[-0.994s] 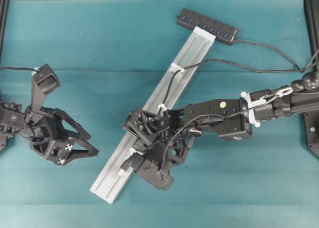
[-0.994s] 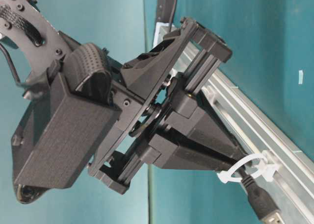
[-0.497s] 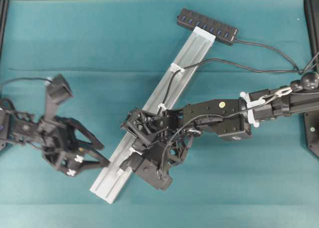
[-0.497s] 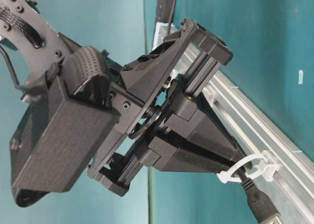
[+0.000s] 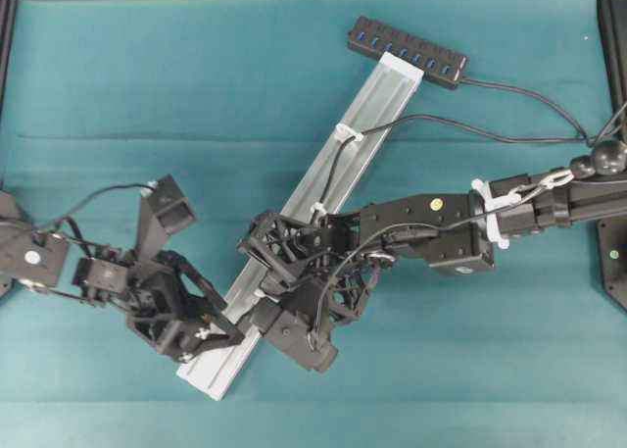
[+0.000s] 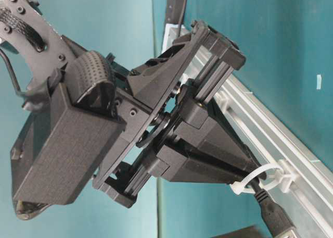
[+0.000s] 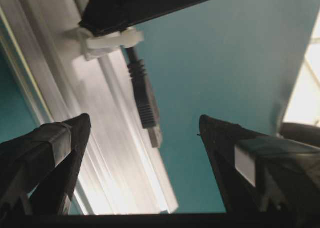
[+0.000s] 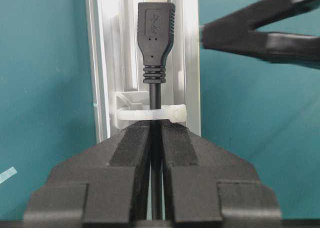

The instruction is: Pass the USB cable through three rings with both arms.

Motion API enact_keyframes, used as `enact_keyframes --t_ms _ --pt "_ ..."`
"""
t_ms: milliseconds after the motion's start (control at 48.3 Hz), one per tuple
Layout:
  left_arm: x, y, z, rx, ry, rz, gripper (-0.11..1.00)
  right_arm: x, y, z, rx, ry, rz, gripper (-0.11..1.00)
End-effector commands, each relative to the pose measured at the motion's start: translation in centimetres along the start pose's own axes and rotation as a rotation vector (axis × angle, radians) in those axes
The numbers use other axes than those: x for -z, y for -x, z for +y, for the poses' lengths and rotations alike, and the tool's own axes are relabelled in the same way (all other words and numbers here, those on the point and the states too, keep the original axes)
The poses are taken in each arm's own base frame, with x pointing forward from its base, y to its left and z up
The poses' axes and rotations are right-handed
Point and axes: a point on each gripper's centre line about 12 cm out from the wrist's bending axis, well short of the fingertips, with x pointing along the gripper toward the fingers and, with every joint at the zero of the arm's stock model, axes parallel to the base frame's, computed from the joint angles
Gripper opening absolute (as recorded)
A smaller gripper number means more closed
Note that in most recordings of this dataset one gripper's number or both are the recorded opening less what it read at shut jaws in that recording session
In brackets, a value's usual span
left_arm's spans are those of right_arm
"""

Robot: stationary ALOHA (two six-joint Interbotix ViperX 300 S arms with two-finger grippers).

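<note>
The black USB cable runs from the right down the silver rail, through the upper ring and the middle ring. My right gripper is shut on the cord just behind the third ring. The plug has passed through that ring and sticks out above the rail beyond it. My left gripper is open at the rail's lower end. In the left wrist view its fingers straddle the plug, which hangs below the ring, without touching it.
The black multi-port hub lies across the rail's far end, its own cord trailing right. The right arm lies across the rail's middle. A teal cloth covers the table. Black frame posts stand at the right edge.
My left arm has swung right and down until its open gripper reaches the rail's lower end by the plug. My right gripper has held its grip with the plug still through the ring.
</note>
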Motion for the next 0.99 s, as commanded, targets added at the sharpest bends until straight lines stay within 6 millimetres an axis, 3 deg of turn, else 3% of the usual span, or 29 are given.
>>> enact_keyframes --t_ms 0,435,580,766,973 --pt "-0.4 -0.3 -0.8 0.032 -0.009 -0.016 0.94 -0.1 0.1 -0.1 0.005 -0.015 -0.004 0.06" --pt "-0.3 -1.3 -0.6 0.046 -0.008 -0.025 0.94 0.2 0.1 -0.3 0.008 -0.023 -0.001 0.06" --pt "-0.4 -1.3 -0.8 0.059 -0.008 -0.034 0.89 0.2 0.1 -0.3 0.008 -0.021 0.000 0.06" --pt "-0.7 -1.2 -1.3 0.096 -0.019 -0.058 0.68 0.2 0.1 -0.3 0.008 -0.023 -0.001 0.06" --pt "-0.9 -1.2 -1.7 0.130 -0.050 -0.081 0.20 0.3 0.1 -0.3 0.008 -0.024 0.000 0.06"
